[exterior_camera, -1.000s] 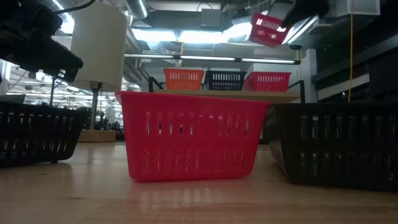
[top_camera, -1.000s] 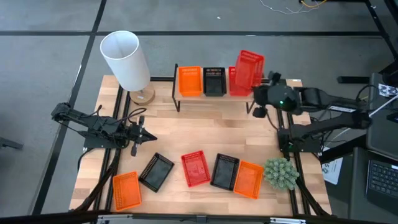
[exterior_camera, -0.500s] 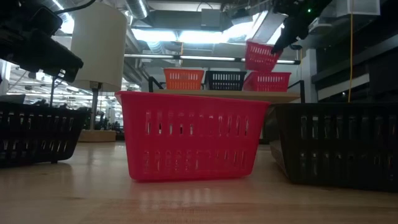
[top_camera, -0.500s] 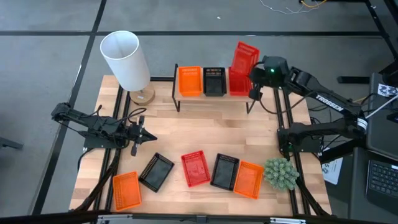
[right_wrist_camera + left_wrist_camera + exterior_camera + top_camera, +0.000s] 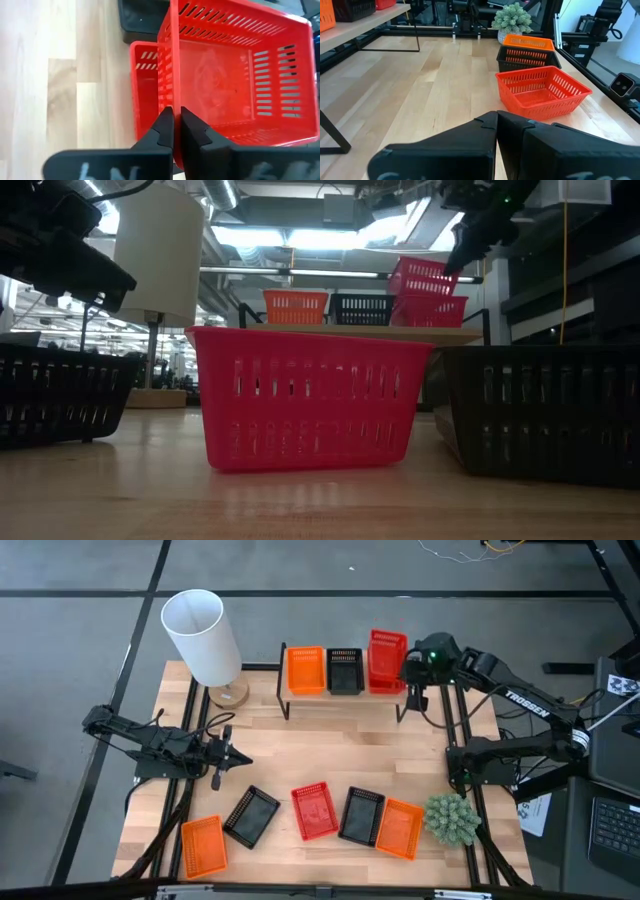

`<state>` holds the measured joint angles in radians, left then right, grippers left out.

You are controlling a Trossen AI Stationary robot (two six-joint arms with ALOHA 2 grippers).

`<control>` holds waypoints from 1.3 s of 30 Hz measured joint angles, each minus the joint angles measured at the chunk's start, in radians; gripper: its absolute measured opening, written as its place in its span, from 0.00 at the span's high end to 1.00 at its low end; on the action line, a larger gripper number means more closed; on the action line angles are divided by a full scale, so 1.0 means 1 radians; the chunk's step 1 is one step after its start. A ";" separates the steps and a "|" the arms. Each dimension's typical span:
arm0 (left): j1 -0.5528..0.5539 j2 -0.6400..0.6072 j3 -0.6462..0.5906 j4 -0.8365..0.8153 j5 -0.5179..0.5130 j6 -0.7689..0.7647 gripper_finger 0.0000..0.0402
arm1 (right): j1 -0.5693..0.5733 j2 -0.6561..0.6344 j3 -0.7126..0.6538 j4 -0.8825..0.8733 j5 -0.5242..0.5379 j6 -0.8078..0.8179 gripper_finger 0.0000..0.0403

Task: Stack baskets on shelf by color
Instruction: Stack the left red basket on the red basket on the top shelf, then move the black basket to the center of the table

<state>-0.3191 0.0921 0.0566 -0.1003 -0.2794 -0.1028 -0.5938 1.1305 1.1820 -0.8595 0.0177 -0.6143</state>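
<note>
The shelf (image 5: 340,330) stands at the table's far edge and carries an orange basket (image 5: 306,670), a black basket (image 5: 345,670) and a red basket (image 5: 432,311). My right gripper (image 5: 411,668) is shut on a second red basket (image 5: 387,652) at the shelf's right end, just above that red one. On the table near me lie an orange basket (image 5: 202,845), a black one (image 5: 250,815), a red one (image 5: 314,811), another black (image 5: 361,815) and another orange (image 5: 399,828). My left gripper (image 5: 222,754) hovers shut over the table's left side. My right gripper pinches the held red basket's near end wall at its rim (image 5: 170,102), one finger inside the basket and one outside. The fingers come slanting down from the right. The basket sits tilted, its gripped near end lower and its far end higher.
A lamp with a white shade (image 5: 200,632) and a wooden base stands at the table's far left corner, beside the shelf. A small green plant (image 5: 452,818) sits at the near right edge. Bare wood lies between the shelf and the near row of baskets.
My right gripper has moved down and left toward the shelf's right end, still shut on the red basket. The basket, held high and tipped up on end a second ago, has turned nearly level and come down into the red basket on the shelf.
</note>
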 joint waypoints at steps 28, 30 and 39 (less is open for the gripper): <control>0.000 0.000 0.000 0.000 0.000 -0.003 1.00 | 0.000 0.008 0.000 -0.056 0.032 0.037 0.74; 0.000 0.000 0.000 0.000 0.000 -0.002 1.00 | 0.000 0.007 0.000 -0.056 0.030 0.056 0.72; 0.000 0.000 0.000 0.000 0.000 -0.002 1.00 | 0.054 0.005 0.121 -0.087 -0.056 0.170 0.70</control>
<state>-0.3191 0.0921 0.0566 -0.1001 -0.2798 -0.1051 -0.5401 1.1354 1.3030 -0.9461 -0.0380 -0.4442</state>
